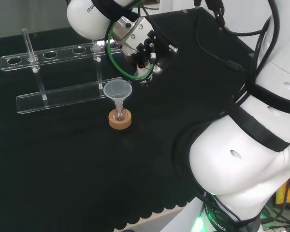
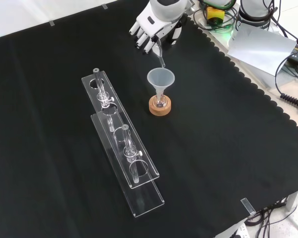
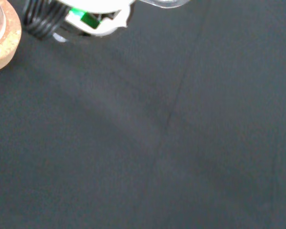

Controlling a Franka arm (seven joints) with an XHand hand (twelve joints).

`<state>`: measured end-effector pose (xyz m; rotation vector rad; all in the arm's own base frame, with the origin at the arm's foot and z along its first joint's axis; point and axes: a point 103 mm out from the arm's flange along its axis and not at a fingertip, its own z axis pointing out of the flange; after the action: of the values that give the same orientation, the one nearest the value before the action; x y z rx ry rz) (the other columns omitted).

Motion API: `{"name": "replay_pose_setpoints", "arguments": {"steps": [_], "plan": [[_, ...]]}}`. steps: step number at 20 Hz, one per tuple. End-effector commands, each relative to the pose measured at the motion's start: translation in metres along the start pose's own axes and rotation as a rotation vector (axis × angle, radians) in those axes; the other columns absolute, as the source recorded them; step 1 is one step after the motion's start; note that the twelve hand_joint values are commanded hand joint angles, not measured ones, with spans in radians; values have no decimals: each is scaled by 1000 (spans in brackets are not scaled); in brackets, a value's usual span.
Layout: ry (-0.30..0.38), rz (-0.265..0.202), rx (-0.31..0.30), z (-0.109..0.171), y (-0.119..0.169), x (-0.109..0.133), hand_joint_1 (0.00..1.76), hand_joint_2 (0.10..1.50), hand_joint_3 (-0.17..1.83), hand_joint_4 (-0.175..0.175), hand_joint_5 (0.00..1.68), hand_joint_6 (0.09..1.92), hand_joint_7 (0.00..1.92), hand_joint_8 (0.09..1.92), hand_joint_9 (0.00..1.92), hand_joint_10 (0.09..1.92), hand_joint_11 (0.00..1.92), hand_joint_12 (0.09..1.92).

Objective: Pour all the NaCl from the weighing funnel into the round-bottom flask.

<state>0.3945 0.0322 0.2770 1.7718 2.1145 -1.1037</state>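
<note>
No writing on the ware can be made out from where I stand. My hand hangs at the far edge of the black cloth in the front view, fingers curled downward around a slim clear piece, the weighing funnel, whose tip slants down toward the open mouth of a plastic funnel; the tip sits just above that rim, and I cannot tell whether the two touch. In the head view my hand is tilted over just to the right of and beyond the plastic funnel, with green cable looped around the wrist. One plastic funnel stands in the neck of one small round-bottom flask, which sits upright in one cork ring; the cork ring is near the middle of the cloth in the head view, and its edge shows in the wrist view. To the left in the front view lies one clear two-tier tube rack, running near to far, well apart from the flask. I count at least two clear tubes standing in it; the glass makes a surer count impossible. Whether any salt remains in the weighing funnel I cannot tell.
</note>
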Motion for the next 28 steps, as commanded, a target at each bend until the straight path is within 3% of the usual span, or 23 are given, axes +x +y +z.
{"name": "replay_pose_setpoints", "arguments": {"steps": [1,5,15,22,28], "plan": [[-69,-10,-2,-10,1,9,1083,704,705,175,1118,962,652,604,956,377,652,1178],[-78,-22,-19,-7,3,7,1083,703,706,175,1118,963,652,604,956,377,652,1178],[-98,-4,-7,-15,6,12,1084,701,710,175,1119,964,649,604,955,376,652,1178],[-152,4,9,-21,8,18,1083,701,711,175,1118,966,647,604,955,377,652,1177],[-141,7,13,-22,7,18,1083,700,713,175,1117,967,646,604,955,376,651,1177]]}}
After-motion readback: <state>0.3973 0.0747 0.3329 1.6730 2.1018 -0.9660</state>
